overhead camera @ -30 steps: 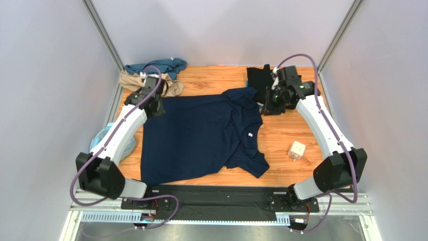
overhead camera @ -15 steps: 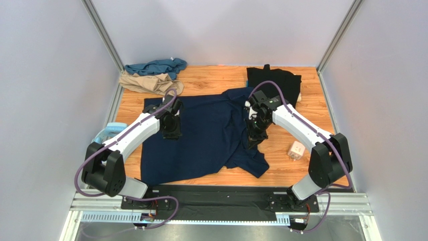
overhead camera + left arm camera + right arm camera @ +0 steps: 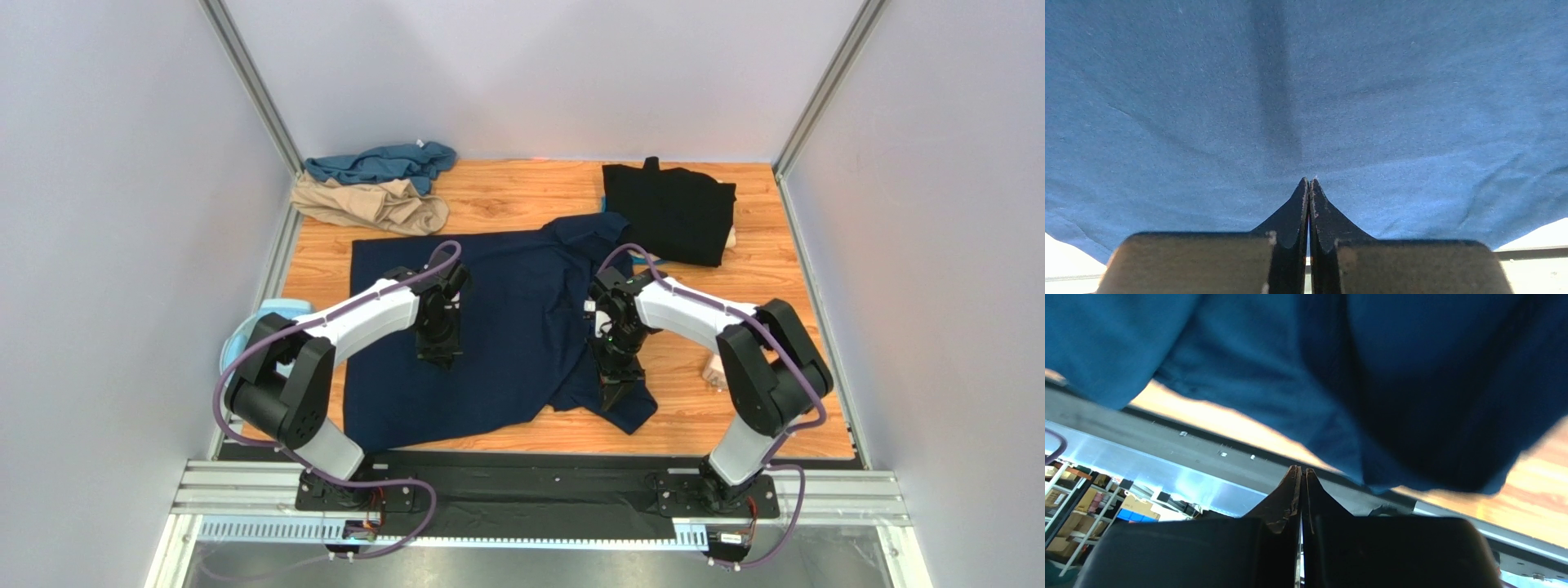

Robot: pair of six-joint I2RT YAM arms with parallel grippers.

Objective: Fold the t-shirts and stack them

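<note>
Left gripper (image 3: 439, 349) perhaps on navy t-shirt (image 3: 515, 306)

Your left arm (image 3: 356, 316): elbow folded back near base, forearm reaching right, wrist bent down. Left gripper (image 3: 438, 353) points toward near edge. Its fingers (image 3: 1293, 208) are pressed together, tips touching, no gap.

Your right arm (image 3: 699, 312): elbow out wide, forearm reaching left, wrist bent down. Right gripper (image 3: 617, 390) also points toward near edge. Its fingers (image 3: 1287, 496) are closed tip to tip.

Your two grippers: well apart, fingertips aimed same way.
</note>
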